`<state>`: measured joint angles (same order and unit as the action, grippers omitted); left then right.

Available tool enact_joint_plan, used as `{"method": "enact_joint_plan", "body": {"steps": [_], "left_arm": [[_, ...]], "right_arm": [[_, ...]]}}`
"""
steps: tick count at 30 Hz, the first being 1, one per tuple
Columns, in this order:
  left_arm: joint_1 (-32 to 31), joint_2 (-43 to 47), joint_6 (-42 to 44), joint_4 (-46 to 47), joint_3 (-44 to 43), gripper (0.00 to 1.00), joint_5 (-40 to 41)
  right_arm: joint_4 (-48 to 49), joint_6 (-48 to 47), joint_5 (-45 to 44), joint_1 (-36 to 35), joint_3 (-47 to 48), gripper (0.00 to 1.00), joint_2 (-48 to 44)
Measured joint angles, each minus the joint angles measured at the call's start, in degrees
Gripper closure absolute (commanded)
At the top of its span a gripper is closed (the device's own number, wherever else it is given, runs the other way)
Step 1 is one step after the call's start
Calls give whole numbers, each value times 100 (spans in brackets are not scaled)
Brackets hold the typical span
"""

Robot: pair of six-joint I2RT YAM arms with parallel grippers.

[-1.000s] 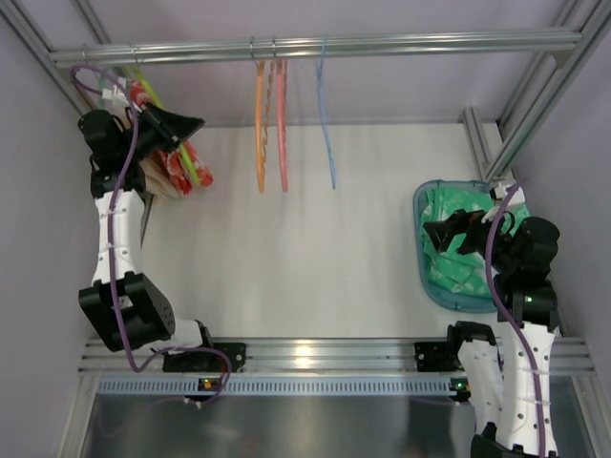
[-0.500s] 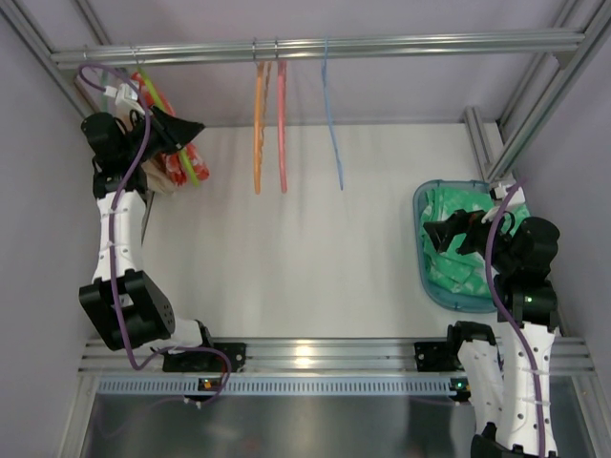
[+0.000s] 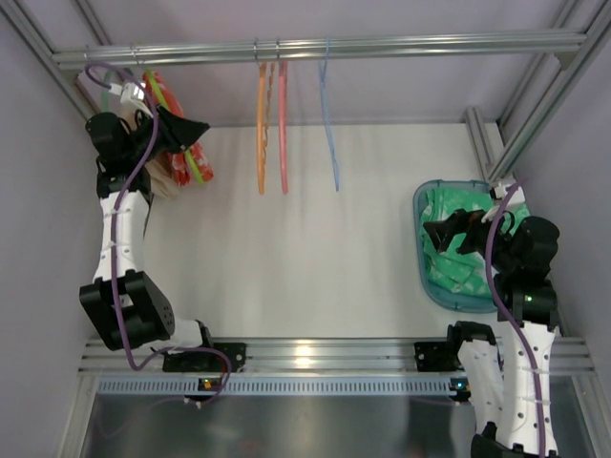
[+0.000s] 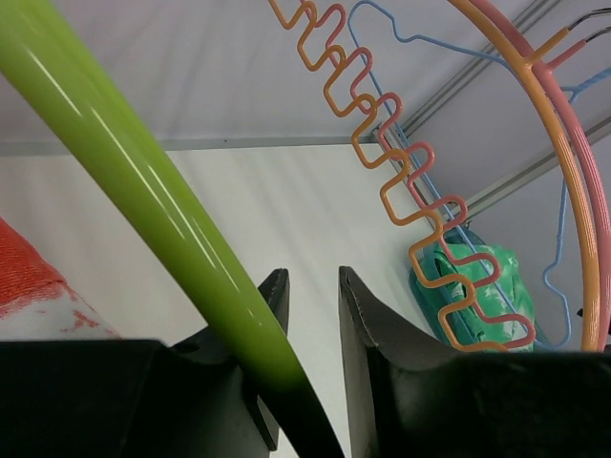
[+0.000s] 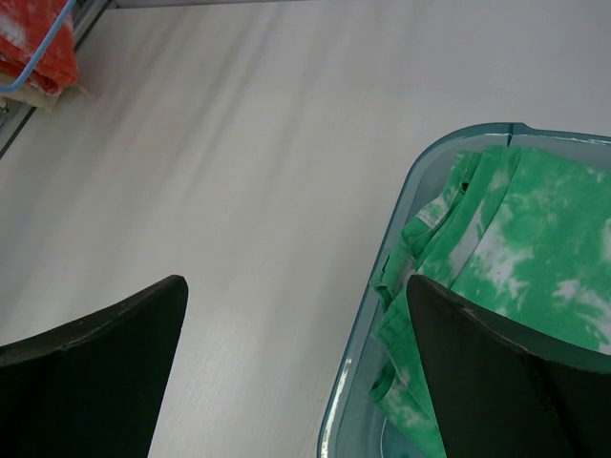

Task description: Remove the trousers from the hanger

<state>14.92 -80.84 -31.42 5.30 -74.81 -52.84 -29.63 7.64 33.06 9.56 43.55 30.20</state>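
Observation:
The lime-green hanger (image 3: 195, 166) hangs from the rail at the far left, with the red-orange, white-splotched trousers (image 3: 204, 175) draped on it. My left gripper (image 3: 197, 127) is up against it. In the left wrist view the hanger's bar (image 4: 143, 191) runs down across the left finger (image 4: 272, 296) into the narrow gap of my left gripper (image 4: 313, 277). The right finger stands clear of the bar, so the jaws are slightly open. A bit of the trousers (image 4: 29, 281) shows at the left. My right gripper (image 3: 430, 234) (image 5: 296, 286) hovers wide open and empty by the bin.
An orange hanger (image 3: 260, 134), a pink one (image 3: 283, 134) and a blue one (image 3: 327, 124) hang bare from the rail (image 3: 382, 44). A tan garment (image 3: 160, 181) hangs behind the trousers. The teal bin (image 3: 420, 205) (image 5: 401, 210) at the right holds green-and-white cloth (image 3: 458, 272) (image 5: 535, 239).
My left gripper's jaws have opened a little at the lime hanger's bar. The hanger with the trousers and the bare hangers have swung a little. The right arm has stayed still.

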Motion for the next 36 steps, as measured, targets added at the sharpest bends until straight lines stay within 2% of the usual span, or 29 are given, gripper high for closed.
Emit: {"method": "enact_joint_plan", "body": {"steps": [17,22,24,27,32,33,34,36], "left_arm": [[-232,4,490,-186,-118,100,22],[-313,129,323,-138,-7,100,378],[-365,184,227,-186,4,88,612],[-452,249,55,-258,4,75,951],[-553,326,-310,-271,4,62,1244],[-560,352,-413,-273,4,58,1285],[-564,380,-509,-267,4,47,1303],[-592,435,-581,-179,2,43,1272]], "right_arm": [[-2,0,0,0,0,1,7],[0,2,0,0,0,0,9],[0,2,0,0,0,1,9],[0,0,0,0,0,1,15],[-2,-9,0,0,0,1,46],[-2,-9,0,0,0,1,46],[-2,-9,0,0,0,1,44],[-2,-9,0,0,0,1,44]]}}
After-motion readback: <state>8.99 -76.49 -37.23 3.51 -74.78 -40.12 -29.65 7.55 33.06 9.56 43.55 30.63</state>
